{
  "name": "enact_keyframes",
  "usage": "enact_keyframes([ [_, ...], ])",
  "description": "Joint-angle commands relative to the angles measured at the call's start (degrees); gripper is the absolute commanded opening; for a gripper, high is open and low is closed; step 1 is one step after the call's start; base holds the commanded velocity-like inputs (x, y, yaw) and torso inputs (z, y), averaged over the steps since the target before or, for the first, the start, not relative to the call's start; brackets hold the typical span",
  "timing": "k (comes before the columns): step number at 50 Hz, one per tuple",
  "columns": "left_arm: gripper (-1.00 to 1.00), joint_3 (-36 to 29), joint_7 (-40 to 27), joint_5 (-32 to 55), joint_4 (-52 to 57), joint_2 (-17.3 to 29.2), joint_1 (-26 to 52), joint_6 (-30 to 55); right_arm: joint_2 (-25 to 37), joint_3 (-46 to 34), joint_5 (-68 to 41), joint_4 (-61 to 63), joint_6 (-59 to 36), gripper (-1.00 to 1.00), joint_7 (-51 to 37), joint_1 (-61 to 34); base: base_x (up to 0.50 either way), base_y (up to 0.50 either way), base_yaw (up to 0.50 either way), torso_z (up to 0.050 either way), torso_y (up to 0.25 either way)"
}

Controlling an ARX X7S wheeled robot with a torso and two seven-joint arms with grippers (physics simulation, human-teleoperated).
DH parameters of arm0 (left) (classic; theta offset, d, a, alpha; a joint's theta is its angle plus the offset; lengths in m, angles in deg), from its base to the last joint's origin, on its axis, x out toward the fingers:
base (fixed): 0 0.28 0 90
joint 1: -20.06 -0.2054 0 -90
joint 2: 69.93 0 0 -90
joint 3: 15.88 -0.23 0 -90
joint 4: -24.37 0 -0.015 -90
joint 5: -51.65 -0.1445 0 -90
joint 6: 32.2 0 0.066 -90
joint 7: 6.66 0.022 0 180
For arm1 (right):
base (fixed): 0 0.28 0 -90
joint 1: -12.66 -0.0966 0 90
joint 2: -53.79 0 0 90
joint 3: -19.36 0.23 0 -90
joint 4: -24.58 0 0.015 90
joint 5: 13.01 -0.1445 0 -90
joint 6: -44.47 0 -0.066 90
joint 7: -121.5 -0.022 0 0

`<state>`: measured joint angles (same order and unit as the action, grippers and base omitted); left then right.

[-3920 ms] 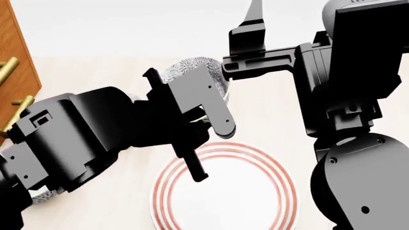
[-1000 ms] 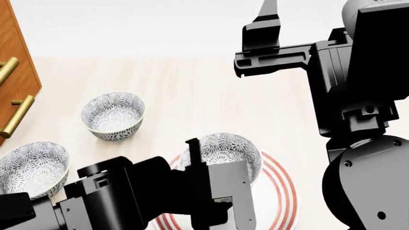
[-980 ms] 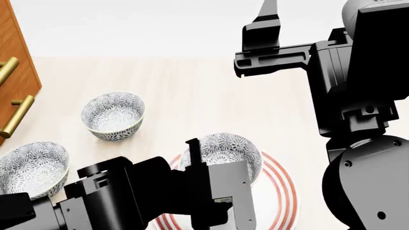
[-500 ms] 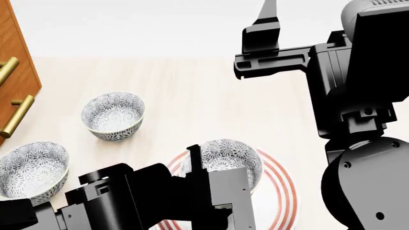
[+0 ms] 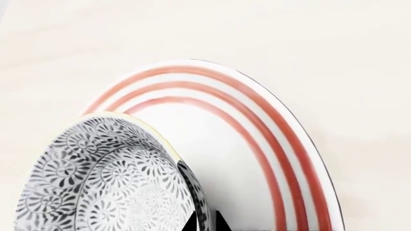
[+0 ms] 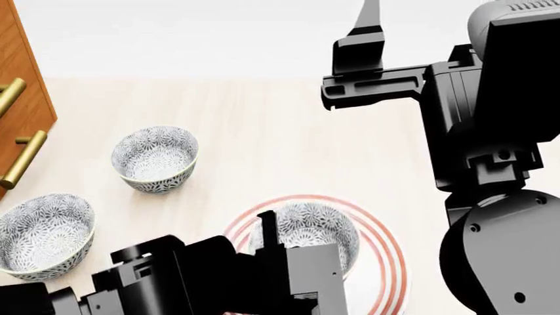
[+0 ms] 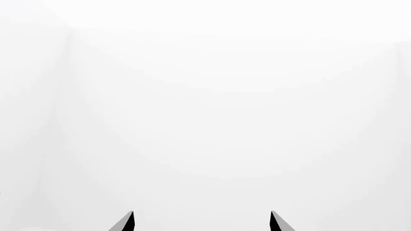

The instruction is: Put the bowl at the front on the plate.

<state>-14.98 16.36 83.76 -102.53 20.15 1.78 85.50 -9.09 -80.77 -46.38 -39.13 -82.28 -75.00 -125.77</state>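
Here the left gripper (image 6: 293, 259) is gripping the bowl (image 6: 303, 231) by its near wall, one finger (image 5: 189, 180) showing dark inside the patterned cup in the left wrist view and the jaws closing across the rim. The bowl is sitting within the red rings of the plate (image 6: 378, 259), toward the plate's far part, just behind its centre; whether its base is resting fully on the white surface or hanging just above it cannot be told from either view, since the gripper body is covering the lower wall.

The step in hand is judged to be the placing itself, at or near the point of set-down. The next move is likely calling for the jaws to part with no sideways drag, and then for a straight lift clear of the rim, so that the inner finger is not tipping the bowl or sliding it across the glazed plate.

Outward from the plate, two look-alike bowls are standing on the pale wooden table (image 6: 262, 131): the middle bowl (image 6: 155, 157) further back and the left bowl (image 6: 46, 235) near the wooden cabinet (image 6: 22, 85) with brass handles. The right gripper (image 6: 359, 46) is raised well away from the work, its fingertips (image 7: 128, 222) spread and holding nothing, facing blank white.
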Motion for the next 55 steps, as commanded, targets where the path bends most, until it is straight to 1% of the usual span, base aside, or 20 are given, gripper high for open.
enact_keyframes([
  [1,-1.0,0.48,-0.15,-1.01,0.06,-0.07,-0.44,0.11,0.18,-0.03,0.02,0.03,0.21,1.0,-0.12,0.23,0.0,0.0,0.0,0.0,0.0],
  [30,-1.0,0.59,0.57,-2.46,-0.27,-0.07,-2.47,0.29,0.2,-0.35,-0.17,-0.35,0.64,1.0,-0.14,0.32,0.0,0.0,0.0,0.0,0.0],
  [31,-1.0,0.59,0.42,-2.37,-0.34,-0.07,-2.41,0.37,0.2,-0.34,-0.21,-0.35,0.63,1.0,-0.16,0.31,0.0,0.0,0.0,0.0,0.0],
  [32,-1.0,1.28,-2.75,-2.01,-1.1,-0.07,-2.26,0.05,0.21,-0.3,-0.24,-0.36,0.64,1.0,-0.16,0.3,0.0,0.0,0.0,0.0,0.0],
  [33,-1.0,1.04,-2.17,-1.09,-1.16,-0.07,-1.94,0.54,0.19,-0.29,-0.29,-0.39,0.67,1.0,-0.15,0.32,0.0,0.0,0.0,0.0,0.0],
  [34,1.0,0.54,-0.57,-1.41,-0.94,-0.07,-1.76,-1.06,0.23,-0.45,-0.17,-0.46,0.69,1.0,-0.09,0.33,0.0,0.0,0.0,0.0,0.0],
  [35,1.0,0.95,-1.83,-1.08,-0.97,-0.07,-1.47,-1.02,0.23,-0.47,-0.19,-0.51,0.74,1.0,-0.05,0.37,0.0,0.0,0.0,0.0,0.0],
  [36,1.0,1.16,-1.77,0.0,-1.0,-0.07,-1.18,-0.6,0.24,-0.45,-0.2,-0.51,0.75,1.0,-0.08,0.36,0.0,0.0,0.0,0.0,0.0],
  [51,1.0,0.87,-1.98,1.98,-2.34,-0.07,0.17,-3.23,0.35,-0.59,-0.39,-0.38,0.45,1.0,-0.33,-0.18,0.0,0.0,0.0,0.0,0.0],
  [55,1.0,1.91,-1.48,4.67,-1.91,-0.06,0.9,-3.61,0.53,-0.39,-0.52,-0.15,0.3,1.0,-0.52,-0.21,0.0,0.0,0.0,0.0,0.0],
])
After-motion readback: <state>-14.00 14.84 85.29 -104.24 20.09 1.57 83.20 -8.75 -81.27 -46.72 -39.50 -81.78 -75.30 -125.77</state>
